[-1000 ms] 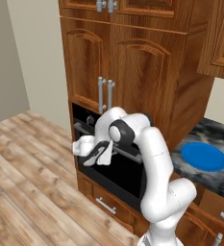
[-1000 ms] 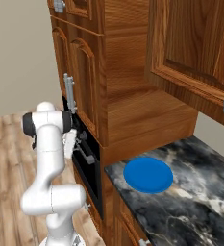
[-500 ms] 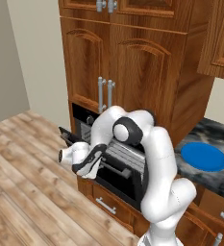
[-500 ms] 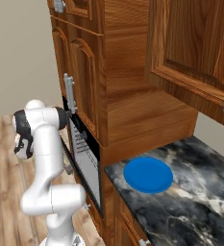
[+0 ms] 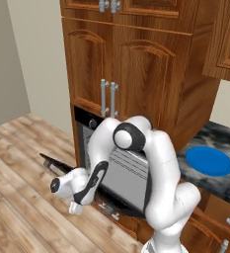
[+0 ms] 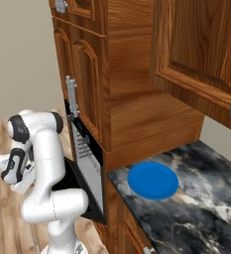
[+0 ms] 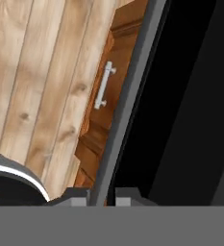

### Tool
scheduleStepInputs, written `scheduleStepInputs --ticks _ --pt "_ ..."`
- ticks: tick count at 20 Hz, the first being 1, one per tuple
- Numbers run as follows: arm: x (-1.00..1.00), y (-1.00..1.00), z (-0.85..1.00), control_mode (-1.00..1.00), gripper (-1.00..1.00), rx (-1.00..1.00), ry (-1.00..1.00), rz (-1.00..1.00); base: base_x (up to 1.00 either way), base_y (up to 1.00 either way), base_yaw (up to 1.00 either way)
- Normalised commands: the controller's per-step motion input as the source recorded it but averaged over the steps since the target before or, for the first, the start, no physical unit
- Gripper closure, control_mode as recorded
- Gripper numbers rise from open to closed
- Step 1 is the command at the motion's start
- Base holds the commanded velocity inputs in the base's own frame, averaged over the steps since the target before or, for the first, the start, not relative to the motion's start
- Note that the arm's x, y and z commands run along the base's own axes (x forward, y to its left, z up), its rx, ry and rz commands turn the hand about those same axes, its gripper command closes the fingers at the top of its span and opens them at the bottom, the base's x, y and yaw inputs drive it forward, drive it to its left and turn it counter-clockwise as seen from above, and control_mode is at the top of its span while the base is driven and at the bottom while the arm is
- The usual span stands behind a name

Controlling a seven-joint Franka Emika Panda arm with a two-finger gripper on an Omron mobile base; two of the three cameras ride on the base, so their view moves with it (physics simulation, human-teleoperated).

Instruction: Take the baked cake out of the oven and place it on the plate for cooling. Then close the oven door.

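The black oven (image 5: 91,123) stands built into the wooden cabinets, and a wire rack (image 5: 130,159) shows in its pale inside. The oven door (image 6: 83,194) hangs far down and open, its front edge (image 5: 54,162) pointing into the room. My gripper (image 7: 103,194) is low in front of the oven, shut on the door's grey bar handle (image 7: 128,91), which runs between the fingertips; it also shows as the gripper (image 5: 73,202) left of the oven. The blue plate (image 5: 209,161) lies bare on the dark marble counter (image 6: 186,213), also seen as the plate (image 6: 152,180). The cake is hidden.
A wooden drawer with a silver handle (image 7: 101,85) sits under the oven, just below the lowered door. Tall wooden cabinet doors with vertical handles (image 5: 108,99) rise above the oven. Wood floor (image 5: 22,197) stretches out to the left.
The oven door has swung from nearly shut down to wide open. My hand went outward and down with its handle, and the oven's inside and rack came into sight.
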Motion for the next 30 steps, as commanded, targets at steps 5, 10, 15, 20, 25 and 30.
scheduleStepInputs --ticks 5,10,15,20,25,30 --pt "-0.93 0.66 -0.92 -1.0 -1.0 0.17 0.17 0.17 0.0 0.0 0.0" --pt "-0.66 0.28 0.14 -1.0 -1.0 0.25 0.07 0.1 0.0 0.0 0.0" --pt "-0.63 0.02 1.0 -1.0 -1.0 0.16 -0.05 0.02 0.0 0.0 0.0" --pt "-0.58 0.0 1.0 -1.0 -1.0 0.18 0.0 0.0 0.0 0.0 0.0" --pt "-0.2 -0.15 1.0 -1.0 -1.0 0.16 0.0 -0.01 0.0 0.0 0.0" --pt "0.52 -0.67 0.79 -1.0 -1.0 0.0 -0.01 -0.03 0.0 0.0 0.0"
